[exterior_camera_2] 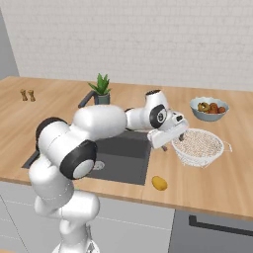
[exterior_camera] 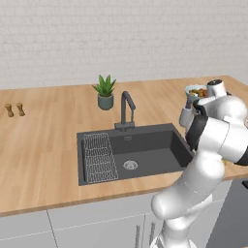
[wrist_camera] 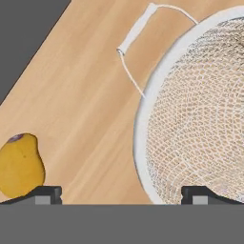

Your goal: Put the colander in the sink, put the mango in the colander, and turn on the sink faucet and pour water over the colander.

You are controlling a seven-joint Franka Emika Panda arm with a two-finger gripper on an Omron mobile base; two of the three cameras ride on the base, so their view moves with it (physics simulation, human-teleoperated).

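The white mesh colander [exterior_camera_2: 200,145] stands on the wooden counter to the right of the dark sink [exterior_camera_2: 129,148]. My gripper [exterior_camera_2: 181,138] hangs open over the colander's left rim. In the hand view the gripper [wrist_camera: 123,195] straddles that rim, with one fingertip [wrist_camera: 45,194] outside over the counter and the other inside over the colander [wrist_camera: 200,119]. Nothing is held. The yellow mango [exterior_camera_2: 159,183] lies on the counter near the front edge, and the mango [wrist_camera: 20,164] sits just beside the outer fingertip. The dark faucet [exterior_camera: 126,109] stands behind the sink [exterior_camera: 145,150], with no stream showing.
A wire rack [exterior_camera: 99,157] lies in the sink's left part. A grey-blue fruit bowl [exterior_camera_2: 209,108] sits behind the colander. A potted plant [exterior_camera: 105,92] stands by the faucet, and two small shakers [exterior_camera: 14,109] stand far left. The counter's front edge [wrist_camera: 33,52] runs close to the mango.
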